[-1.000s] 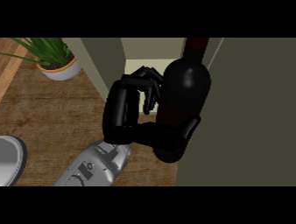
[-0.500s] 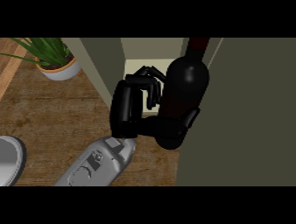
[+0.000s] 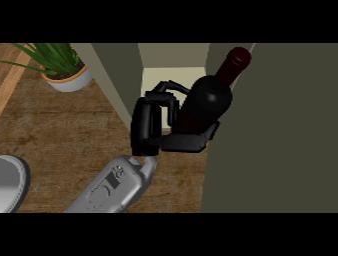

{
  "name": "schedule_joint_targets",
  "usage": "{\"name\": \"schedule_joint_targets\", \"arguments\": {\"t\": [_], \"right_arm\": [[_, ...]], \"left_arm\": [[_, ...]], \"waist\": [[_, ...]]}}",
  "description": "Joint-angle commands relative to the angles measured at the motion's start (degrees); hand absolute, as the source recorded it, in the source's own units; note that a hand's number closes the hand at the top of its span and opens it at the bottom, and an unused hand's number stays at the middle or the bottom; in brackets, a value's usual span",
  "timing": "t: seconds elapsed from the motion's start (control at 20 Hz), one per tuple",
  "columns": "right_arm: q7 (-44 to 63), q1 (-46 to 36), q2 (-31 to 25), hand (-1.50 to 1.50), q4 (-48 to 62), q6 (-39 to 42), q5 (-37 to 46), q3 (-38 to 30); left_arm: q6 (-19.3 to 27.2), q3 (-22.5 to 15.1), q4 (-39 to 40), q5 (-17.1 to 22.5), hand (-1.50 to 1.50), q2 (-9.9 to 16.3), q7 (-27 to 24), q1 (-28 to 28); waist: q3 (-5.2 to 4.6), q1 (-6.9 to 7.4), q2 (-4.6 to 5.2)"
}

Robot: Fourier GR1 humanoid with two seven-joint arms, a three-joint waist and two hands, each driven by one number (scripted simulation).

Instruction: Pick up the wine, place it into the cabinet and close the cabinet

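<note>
One hand (image 3: 148, 125) in sight, black, on a grey forearm (image 3: 116, 186) rising from 6 o'clock. It appears to be the left one. Fingers and thumb curled round the wine (image 3: 205, 102), a dark bottle with a red-capped neck tilted toward 1 o'clock. Bottle held just above centre, in the gap of the cabinet (image 3: 283, 130): pale interior behind it at 12, olive door panel filling the 3 o'clock side. Wooden tabletop (image 3: 54, 130) below. Potted plant (image 3: 60, 67) in a white pot at 10 o'clock. Grey rounded object (image 3: 1, 182) at 8 o'clock, cut by the edge; cannot identify it.
</note>
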Motion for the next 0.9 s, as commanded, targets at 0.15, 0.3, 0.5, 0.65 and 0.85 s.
{"name": "schedule_joint_targets", "arguments": {"t": [0.15, 0.3, 0.5, 0.65, 0.85], "right_arm": [[3.3, -0.1, -1.7, -1.50, -5.0, 0.4, -6.7, -3.5], [4.7, 0.9, 0.1, -1.50, -6.8, -1.0, -4.8, -0.6], [0.5, 1.4, 0.9, -1.50, -4.8, 0.4, -1.5, 1.8], [4.2, 0.8, 0.8, -1.50, -6.9, -1.1, -1.3, 2.3], [1.3, 2.7, -1.1, -1.50, -6.6, 0.9, -6.9, -3.2]], "left_arm": [[-0.4, 0.4, 10.9, 1.8, 1.50, 0.0, -9.2, -1.0], [-0.2, 2.1, 10.8, 0.6, 1.50, 0.0, -6.6, -3.9], [-0.1, 2.6, 11.8, 1.3, 1.50, 0.0, -12.0, -0.9], [-3.9, 7.6, 18.5, 5.4, 1.50, 0.0, -11.8, -7.9], [-4.7, 9.8, 17.7, 3.6, 1.50, 0.0, -12.5, -5.6]], "waist": [[0.00, -0.16, 0.07], [0.01, -0.02, -0.03], [0.00, 0.15, -0.01], [-0.03, -0.36, 0.07], [0.02, 0.06, 0.00]]}}
